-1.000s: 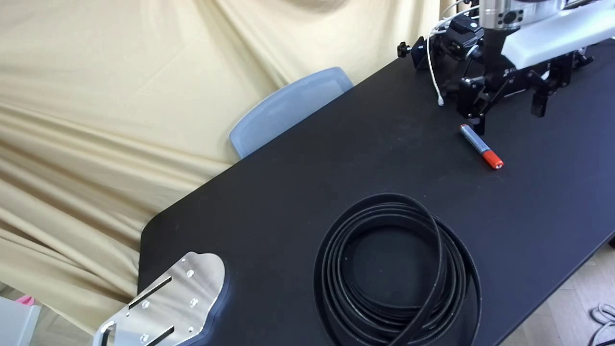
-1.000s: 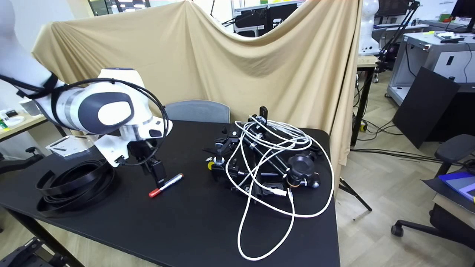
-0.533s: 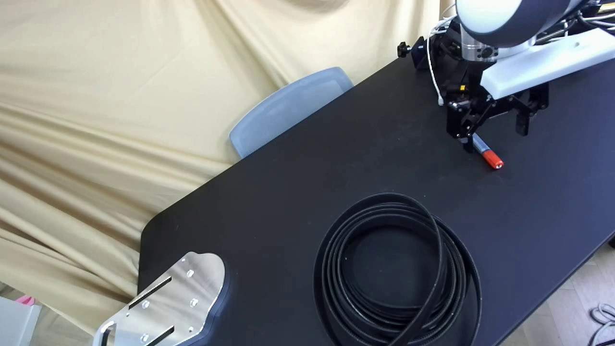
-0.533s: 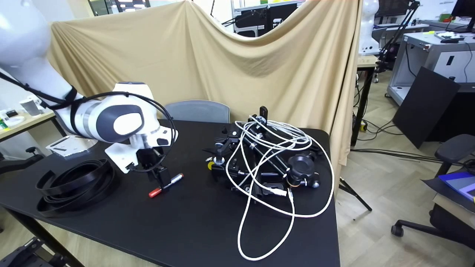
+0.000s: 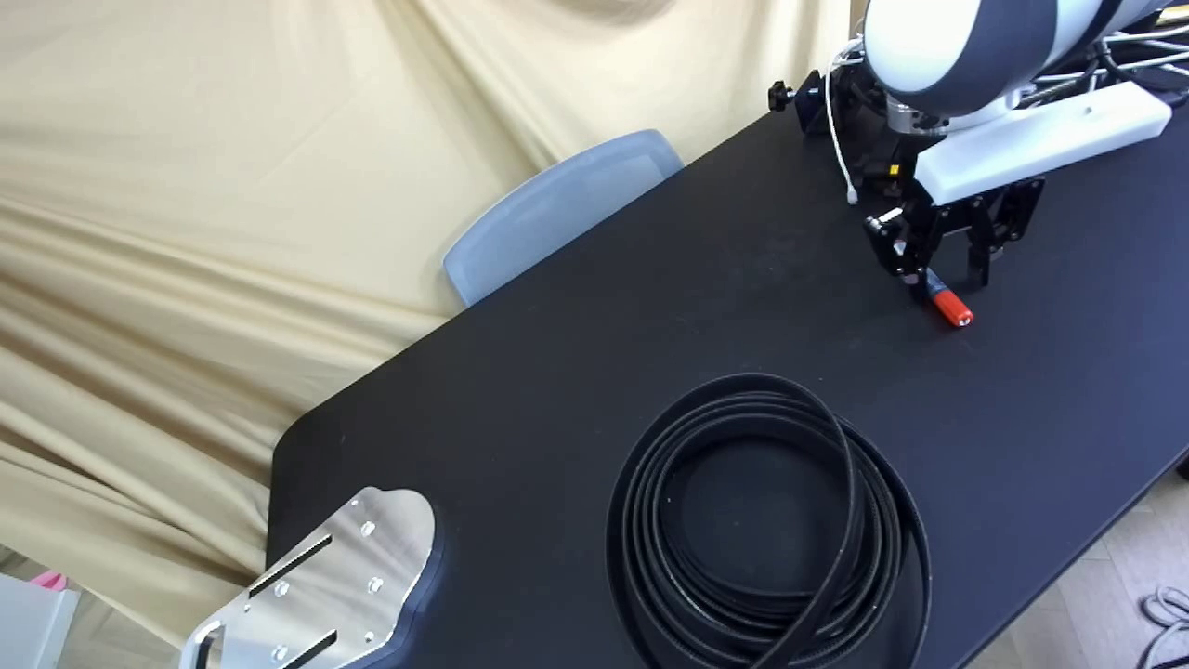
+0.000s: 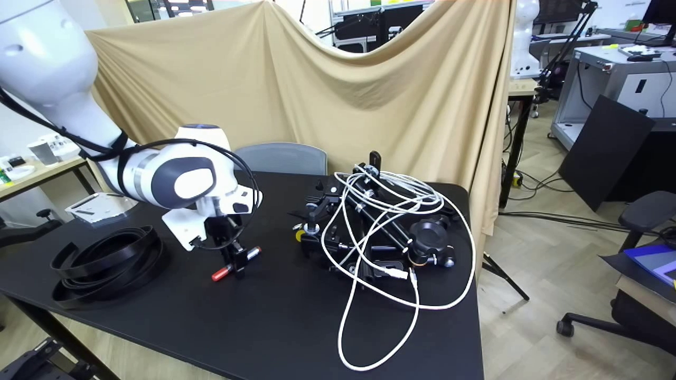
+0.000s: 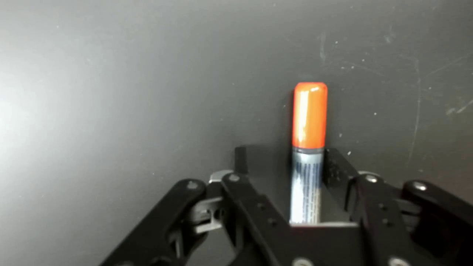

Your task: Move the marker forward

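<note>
The marker [image 7: 308,166], with a blue-grey barrel and an orange-red cap, lies flat on the black table between the fingers in the wrist view. My gripper [image 7: 286,157] is around it with jaws partly drawn in. The right-hand finger [image 7: 337,168] is right against or very close to the barrel just below the cap, while a wide gap separates the left-hand finger [image 7: 241,159] from it. The gripper body covers the barrel's lower end. In both exterior views the red cap [image 5: 952,308] [image 6: 222,273] sticks out past the fingers, which are low over the table.
A coiled black cable [image 5: 641,520] lies on the black table [image 5: 557,372], with a slotted metal plate [image 5: 320,581] farther along. Black clamps and stands [image 6: 380,237] with looped white cables [image 6: 346,316] occupy another part. A chair back [image 5: 567,209] borders the table edge.
My gripper has come down and across to the marker, and its jaws have drawn partly together around the barrel. The marker lies where it was.
</note>
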Motion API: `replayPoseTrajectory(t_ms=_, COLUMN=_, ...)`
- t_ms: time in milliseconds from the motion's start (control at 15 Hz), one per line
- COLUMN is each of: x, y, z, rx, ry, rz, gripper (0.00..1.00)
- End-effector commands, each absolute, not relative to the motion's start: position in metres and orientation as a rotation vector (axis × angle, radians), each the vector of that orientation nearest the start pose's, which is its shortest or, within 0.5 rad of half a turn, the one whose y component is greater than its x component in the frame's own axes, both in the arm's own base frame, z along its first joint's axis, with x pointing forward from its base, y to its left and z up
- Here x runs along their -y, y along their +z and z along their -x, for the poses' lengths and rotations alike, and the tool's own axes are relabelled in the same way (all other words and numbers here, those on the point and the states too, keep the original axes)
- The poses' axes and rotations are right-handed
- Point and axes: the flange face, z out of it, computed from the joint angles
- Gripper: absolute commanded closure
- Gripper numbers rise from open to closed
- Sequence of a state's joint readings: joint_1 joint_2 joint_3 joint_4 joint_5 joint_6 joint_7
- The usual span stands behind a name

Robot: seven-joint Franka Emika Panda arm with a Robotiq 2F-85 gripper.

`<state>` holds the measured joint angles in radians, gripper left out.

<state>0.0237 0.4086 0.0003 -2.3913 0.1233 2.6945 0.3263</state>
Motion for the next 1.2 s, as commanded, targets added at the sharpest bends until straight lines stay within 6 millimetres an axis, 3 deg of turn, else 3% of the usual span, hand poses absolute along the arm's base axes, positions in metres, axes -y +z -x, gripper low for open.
replayPoseTrajectory(t_ms=0, x=-0.007, y=0.143, z=-0.491, rx=-0.667, ry=0.152, rz=3.026, gripper=0.75)
replayPoseTrajectory(t_ms=267, x=-0.007, y=0.148, z=-0.493, rx=-0.67, ry=0.13, rz=3.021, gripper=0.99)
replayPoseTrajectory(t_ms=667, x=-0.007, y=0.164, z=-0.502, rx=-0.62, ry=0.121, rz=3.055, gripper=0.95)
replayPoseTrajectory(t_ms=867, x=-0.016, y=0.192, z=-0.521, rx=-0.523, ry=0.097, rz=3.1, gripper=0.95)
replayPoseTrajectory(t_ms=1133, x=-0.042, y=0.227, z=-0.552, rx=-0.401, ry=0.078, rz=3.133, gripper=0.95)
